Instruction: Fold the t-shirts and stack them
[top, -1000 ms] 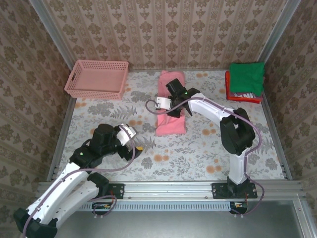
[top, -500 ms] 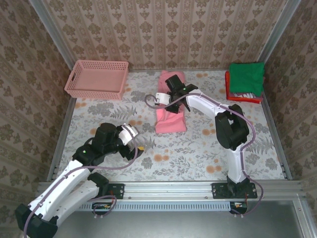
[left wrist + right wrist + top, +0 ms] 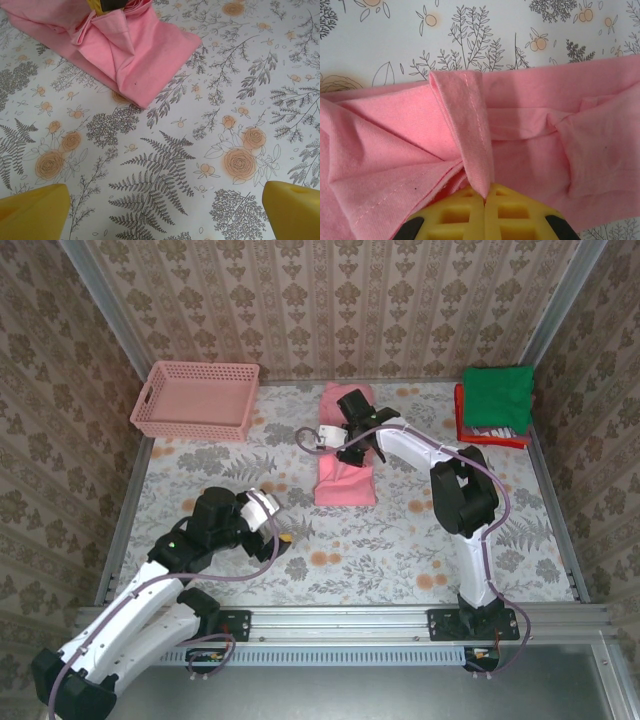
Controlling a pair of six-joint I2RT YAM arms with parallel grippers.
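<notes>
the salmon-pink t-shirt [image 3: 346, 480] lies in the far middle of the flowered surface [image 3: 400, 540]. it is folded into a long narrow strip that runs from the back wall toward the centre. the right hand [image 3: 352, 443] is down on that strip, roughly halfway along it, with its arm reaching in from the right side. in the right wrist view its yellow fingertips [image 3: 465, 212] are pressed together on a hemmed fold of the pink cloth. the fold stands up as a ridge between them, and the cloth around it is drawn into creases toward the pinch. from that view i can't tell how many layers are caught.

the left hand [image 3: 281, 533] is held well above the near left part of the surface, well apart from the shirt. its fingers [image 3: 32, 210] are spread wide in the two bottom corners of the left wrist view, with only printed ferns and roses between them. the near end of the pink strip shows at the top of that view, with its layers overlapping and one flap turned back.

in the far right corner there is a stack. a green t-shirt [image 3: 497, 393] is on top, a white one [image 3: 497, 430] peeks out beneath it at the near edge, and a red one [image 3: 461, 412] shows at the bottom along the left side. a pink lattice basket [image 3: 195, 400] stands in the far left corner against the wall.
</notes>
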